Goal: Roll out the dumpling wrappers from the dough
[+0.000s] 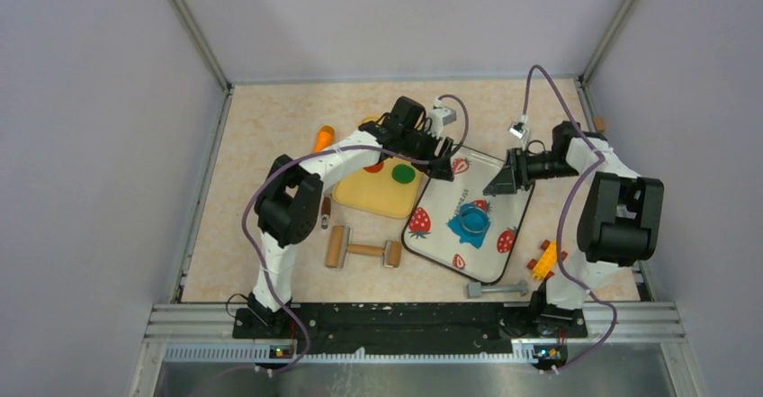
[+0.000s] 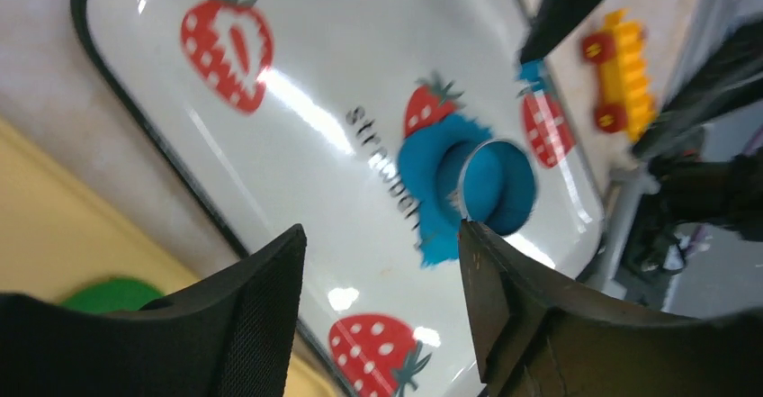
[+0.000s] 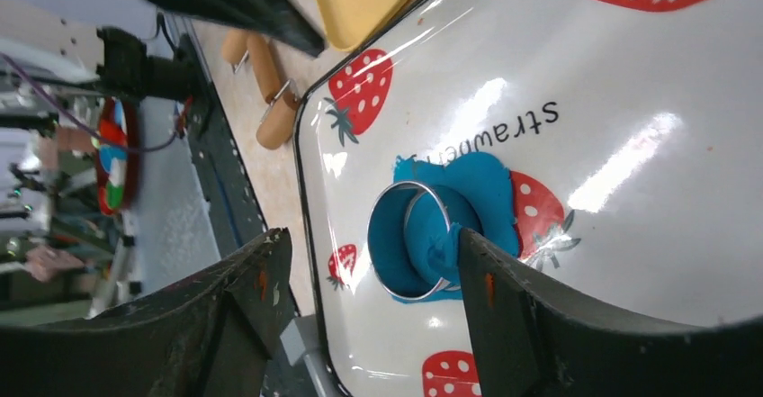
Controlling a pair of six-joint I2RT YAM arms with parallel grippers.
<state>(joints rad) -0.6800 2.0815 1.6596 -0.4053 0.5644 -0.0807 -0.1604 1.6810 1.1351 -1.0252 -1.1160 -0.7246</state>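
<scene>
Judging by how things lie, rolling looks done and cutting is under way. The dough (image 1: 471, 224) lies as a flattened, ragged blue patch mid-tray on the strawberry tray (image 1: 445, 203), right of centre on the bench (image 1: 270, 145), with a metal ring cutter (image 3: 371, 244) sitting in it and the rolling pin (image 1: 363, 249) apart to the near left. The left end effector (image 1: 443, 158) and right end effector (image 1: 500, 181) hang over the tray's far end, jaws apart and gripping nothing. The wrapper (image 3: 396, 253) inside the ring is not yet lifted out to join the red disc (image 1: 375, 166) and green disc (image 1: 403, 174) on the yellow board (image 1: 378, 197) left of the tray.
</scene>
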